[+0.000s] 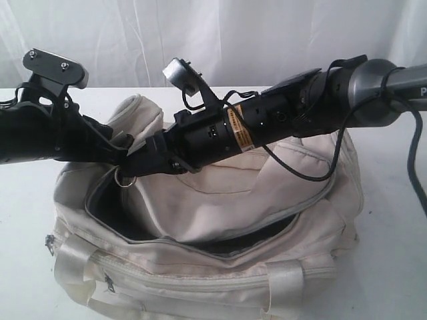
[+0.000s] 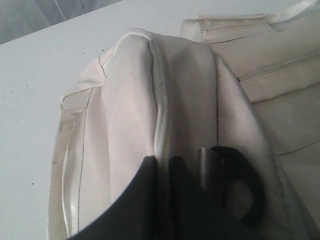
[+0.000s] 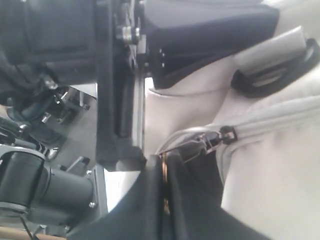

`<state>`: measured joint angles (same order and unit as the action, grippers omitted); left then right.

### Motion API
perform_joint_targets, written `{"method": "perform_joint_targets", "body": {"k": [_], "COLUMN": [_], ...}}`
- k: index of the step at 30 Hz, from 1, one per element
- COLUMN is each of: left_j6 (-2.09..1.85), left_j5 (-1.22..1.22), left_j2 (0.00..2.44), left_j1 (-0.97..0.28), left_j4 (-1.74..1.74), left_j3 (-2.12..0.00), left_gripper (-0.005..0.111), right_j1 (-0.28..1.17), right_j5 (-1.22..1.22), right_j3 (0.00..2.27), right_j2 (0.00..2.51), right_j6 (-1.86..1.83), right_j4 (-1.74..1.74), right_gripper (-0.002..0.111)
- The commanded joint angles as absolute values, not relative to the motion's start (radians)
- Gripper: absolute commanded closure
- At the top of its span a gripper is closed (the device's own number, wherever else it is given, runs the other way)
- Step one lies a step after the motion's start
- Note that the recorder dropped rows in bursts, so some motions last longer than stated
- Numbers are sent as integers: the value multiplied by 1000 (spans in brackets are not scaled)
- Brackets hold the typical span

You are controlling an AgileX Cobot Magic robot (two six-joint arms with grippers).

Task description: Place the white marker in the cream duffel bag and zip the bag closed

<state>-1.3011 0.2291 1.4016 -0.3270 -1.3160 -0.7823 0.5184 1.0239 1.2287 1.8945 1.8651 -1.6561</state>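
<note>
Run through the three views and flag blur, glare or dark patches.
Exterior view: bright, backdrop washed out, cream duffel bag fairly sharp. Left wrist view: soft, left gripper a dark blurred silhouette. Right wrist view: blurred, right gripper black, glint on metal ring pull.

You've got one cream duffel bag point(image 1: 220, 200), one ring pull point(image 3: 200, 145), one table point(image 1: 393, 267). Two grippers too: left gripper point(image 2: 162, 167), right gripper point(image 3: 164, 162).
</note>
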Motion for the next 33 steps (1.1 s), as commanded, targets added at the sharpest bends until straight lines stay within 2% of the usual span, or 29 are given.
{"method": "perform_joint_targets", "body": {"k": [1,18,33], "left_j6": [-1305,-1305,-1305], "left_j5": [216,216,216], "left_j2": [1403,1403,1403], "left_j1": [-325,-325,-325], "left_j4": [-1333,-1333,-1333], "left_j3": [-780,-780,-780], "left_gripper": [107,107,107], "right_j1": [517,526,621], "right_j5": [1084,1120,1129], "right_j3": [1235,1232,1232], "right_j2": [1848,1820,1862], "right_j6": [1891,1941,1941], "right_j4": [-1709,-1744,-1744], "right_gripper": [106,106,106]}}
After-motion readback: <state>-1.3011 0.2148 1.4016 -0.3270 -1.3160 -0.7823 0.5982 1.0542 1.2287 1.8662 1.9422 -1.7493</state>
